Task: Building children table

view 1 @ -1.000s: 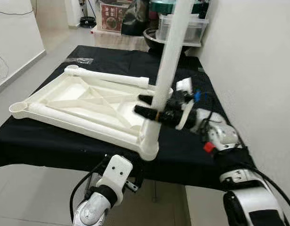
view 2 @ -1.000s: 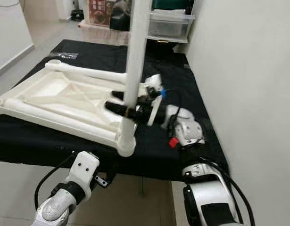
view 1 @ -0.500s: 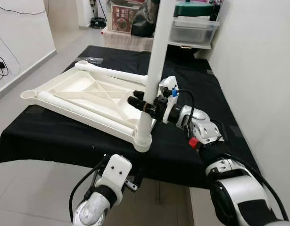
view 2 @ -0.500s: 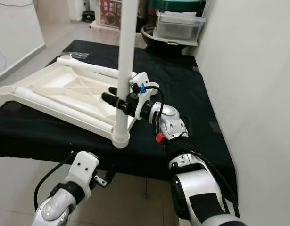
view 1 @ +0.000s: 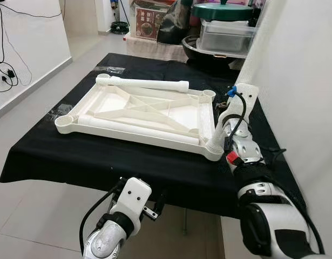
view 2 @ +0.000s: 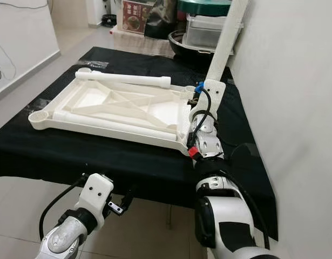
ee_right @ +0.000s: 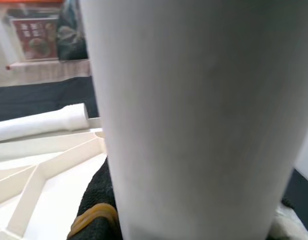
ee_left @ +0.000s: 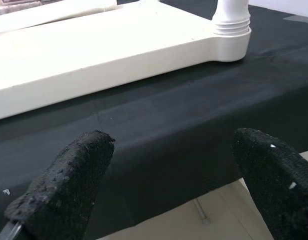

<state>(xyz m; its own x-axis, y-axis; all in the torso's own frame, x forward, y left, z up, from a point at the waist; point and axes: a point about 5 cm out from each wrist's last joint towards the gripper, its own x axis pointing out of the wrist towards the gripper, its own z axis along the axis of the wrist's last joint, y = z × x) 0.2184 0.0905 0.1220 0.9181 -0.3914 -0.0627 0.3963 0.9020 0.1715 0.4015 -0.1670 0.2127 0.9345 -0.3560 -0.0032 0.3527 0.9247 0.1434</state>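
Note:
A white plastic tabletop (view 1: 149, 110) lies upside down on the black-covered table (view 1: 101, 162). One white leg (view 1: 238, 81) stands in the socket at its near right corner (view 1: 214, 150) and leans up toward the wall. My right gripper (ee_right: 194, 215) is shut on this leg low down, with one black finger (ee_right: 99, 197) beside it. Two loose legs lie on the tabletop, one along the far side (view 1: 147, 83) and one along the near side (view 1: 139, 129). My left gripper (ee_left: 169, 165) hangs open just off the table's front edge, fingertips (ee_left: 68, 175) wide apart.
A white wall (view 1: 306, 81) runs close along the table's right side. Plastic storage boxes and a dark pot (view 1: 225, 35) stand behind the table. A small clear bag (view 1: 109, 69) lies on the cloth at the far left. Cables (view 1: 6, 59) hang on the left wall.
The whole view has shifted as the camera moved. The standing leg has tipped from nearly upright to leaning toward the wall, and my right gripper has swung round with it.

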